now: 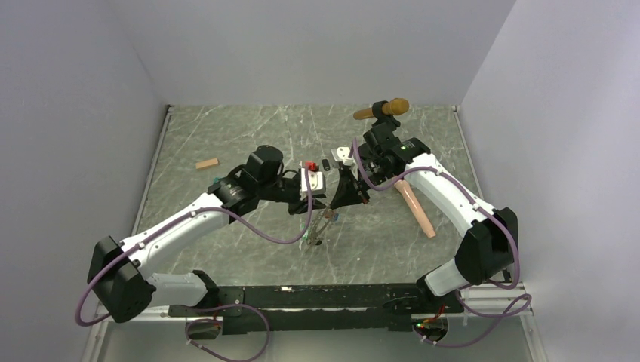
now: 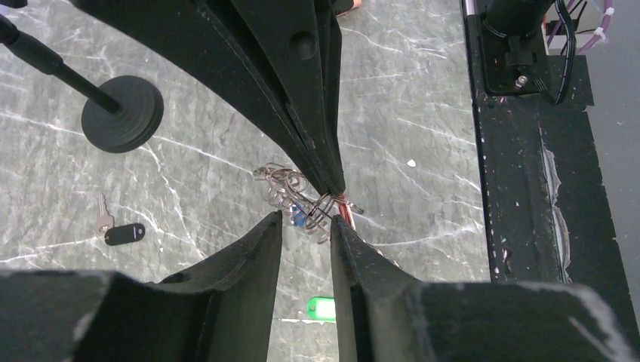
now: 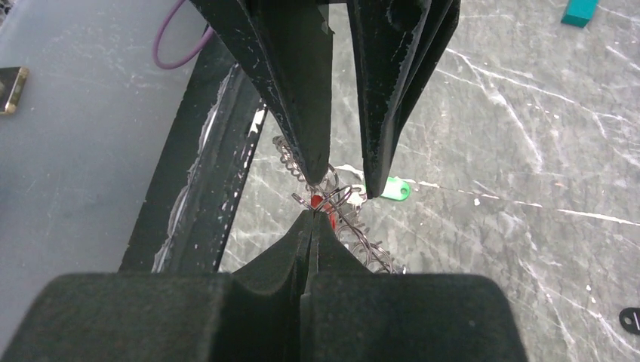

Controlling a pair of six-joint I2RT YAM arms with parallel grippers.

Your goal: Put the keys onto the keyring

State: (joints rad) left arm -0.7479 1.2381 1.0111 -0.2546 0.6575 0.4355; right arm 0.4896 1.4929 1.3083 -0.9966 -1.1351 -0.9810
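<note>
The step in hand looks to be a two-handed pinch on the keyring, which hangs clear of the bench at mid-scene, between the two arms. To do it well, the left claw should settle on the wire itself, just beside the other grip and not on a plastic tag. It should close gently so the loop is not tugged loose, and the ring then needs to be taut while a key is worked along it. The right claw is clenched tight on the tangle of wire, with a red tag showing right at its tips. The left claw is part open: its jaws stand apart and straddle the wire and a blue tag. I cannot make out whether either pad touches them, so it seems to grip nothing firmly. A green tag lies on the bench below the claws. A black-tagged key lies on the far side, near the microphone-stand base.
</note>
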